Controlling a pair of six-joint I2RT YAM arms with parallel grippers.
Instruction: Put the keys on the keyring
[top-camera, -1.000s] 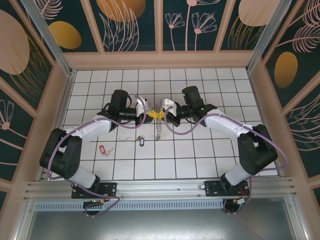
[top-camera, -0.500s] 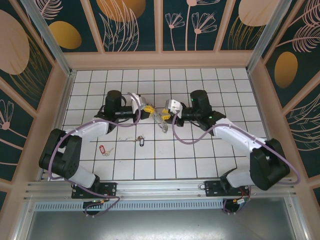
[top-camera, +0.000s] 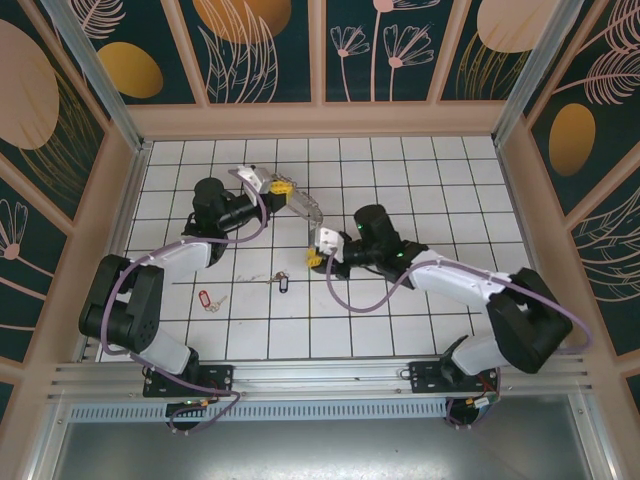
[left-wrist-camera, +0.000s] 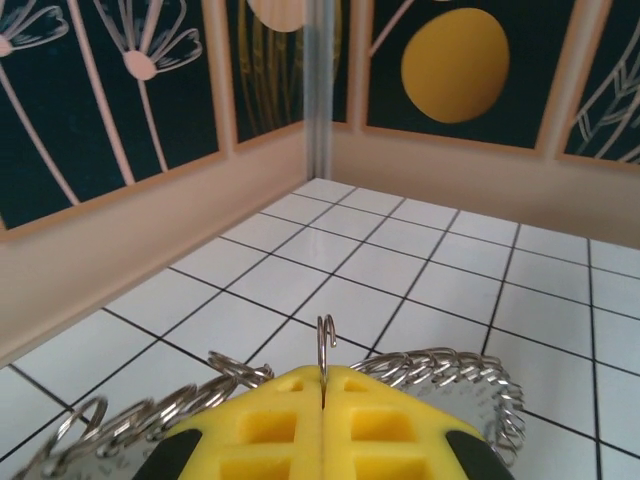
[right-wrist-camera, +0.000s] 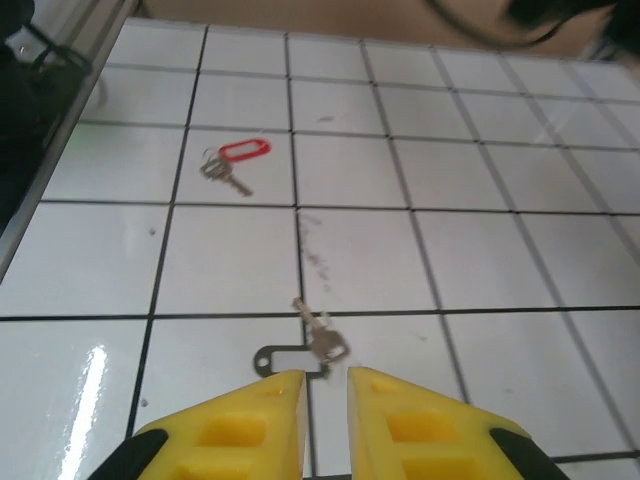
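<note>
My left gripper (top-camera: 285, 188) is shut on the keyring (top-camera: 308, 212), a pale loop fringed with small metal rings that hangs off its yellow tips above the tiles. In the left wrist view the fingers (left-wrist-camera: 270, 420) pinch the thin wire of the keyring (left-wrist-camera: 325, 345). My right gripper (top-camera: 312, 261) hovers just right of the dark blue key (top-camera: 282, 283), its jaws slightly apart and empty. From the right wrist, that gripper (right-wrist-camera: 327, 385) sits right behind the dark-tagged key (right-wrist-camera: 322, 342). The red key (top-camera: 207, 298) (right-wrist-camera: 240, 152) lies further left.
Patterned walls (top-camera: 320, 120) close in the white tiled floor (top-camera: 420, 170) on three sides. An aluminium rail (top-camera: 320, 375) runs along the near edge by the arm bases. Purple cables (top-camera: 360, 300) loop from both arms.
My right gripper let go of the keyring and swung down and left, close to the dark blue key. My left gripper drew back and left, carrying the keyring alone.
</note>
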